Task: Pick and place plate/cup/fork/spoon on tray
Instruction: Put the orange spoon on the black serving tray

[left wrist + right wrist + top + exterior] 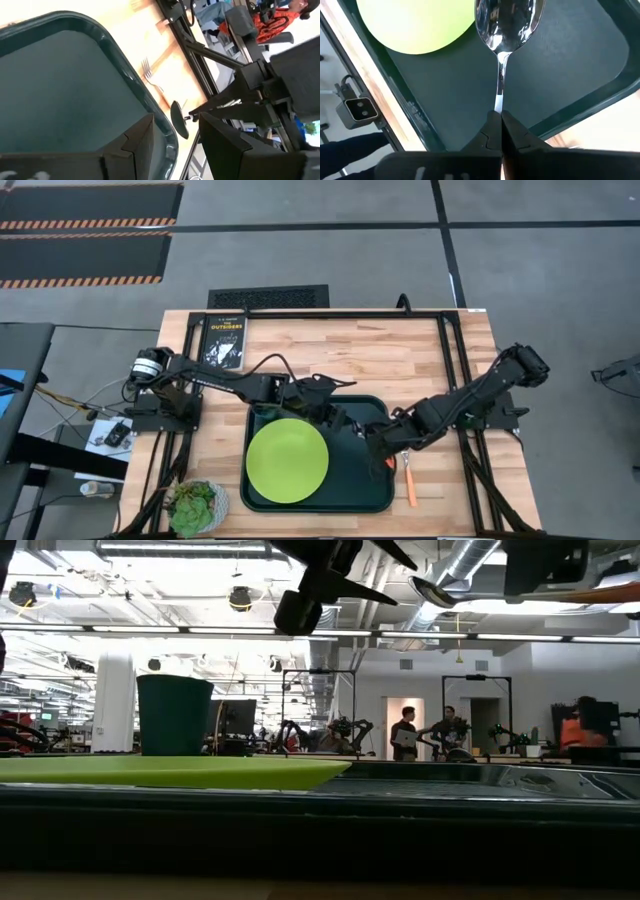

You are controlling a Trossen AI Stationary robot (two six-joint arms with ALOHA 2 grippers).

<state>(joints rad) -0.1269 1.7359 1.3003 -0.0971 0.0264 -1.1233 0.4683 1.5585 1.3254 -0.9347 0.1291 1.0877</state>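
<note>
The dark green tray (365, 490) lies mid-table. The lime-green plate (287, 461) lies flat on its left half. In the low view the dark teal cup (174, 715) stands upright behind the plate. The fork (410, 483) lies on the table just right of the tray, and its tines show in the left wrist view (147, 70). My right gripper (501, 125) is shut on the spoon (507, 20) above the tray's right part. My left gripper (175, 145) is open and empty above the tray's far middle (350, 423). My right gripper pinches the spoon's thin metal stem (499, 102) between its two shut fingers. The spoon lies across the fingers, with its bowl (507, 20) sticking out to one side of them. In the low view the spoon is about level and clear of the tray, its red-orange handle (605, 592) trailing behind.
A black book (222, 340) lies at the table's far left. A small bowl of green leaves (197, 505) stands at the near left corner. Black frame rails (450, 360) run along the table's sides. People stand in the room far behind the table (405, 735).
</note>
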